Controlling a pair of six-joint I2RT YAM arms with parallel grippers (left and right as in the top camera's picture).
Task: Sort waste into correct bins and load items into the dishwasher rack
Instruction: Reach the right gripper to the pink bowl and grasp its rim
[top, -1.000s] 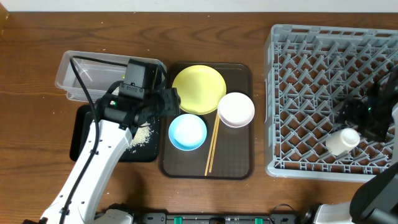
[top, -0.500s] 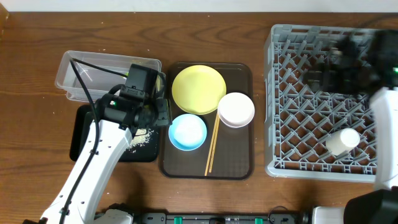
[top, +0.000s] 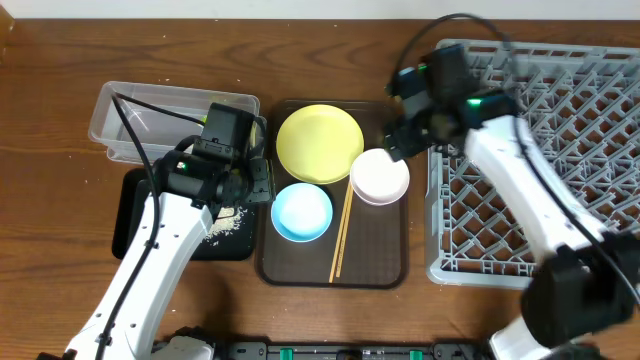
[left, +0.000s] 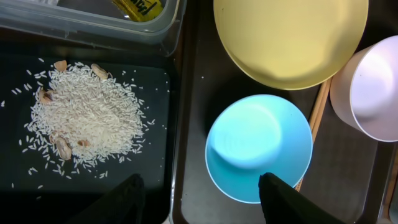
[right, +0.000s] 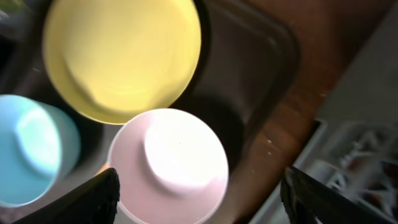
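On the waste side, the loose rice (left: 84, 118) lies in a heap in the black tray (top: 135, 215), with a few brownish bits mixed in. The yellow-green wrapper (left: 140, 7) sits inside the clear tub (top: 110, 120). I cannot pick out the tissue in any view, so I can't say where it is.

The dish side looks barely begun. The yellow plate (top: 320, 143), the pinkish-white bowl (top: 380, 177), the light blue bowl (top: 302, 212) and the chopsticks (top: 341, 238) all sit on the brown serving tray (top: 385, 265) on the counter. The part of the dishwasher rack (top: 590, 120) that I can see is bare lattice. My right arm crosses the rest of it, and I see no cup anywhere.

My left pincer (left: 205, 199) is spread wide and holds nothing. It hangs over the near edge of the blue bowl, one finger toward the black tray and one by the bowl's rim. My right pincer (right: 205, 205) is also wide and empty, poised above the pinkish-white bowl just beside the rack's left wall.

My judgement is that the sorting is mostly done, and loading the plate, both bowls and the chopsticks is what remains.
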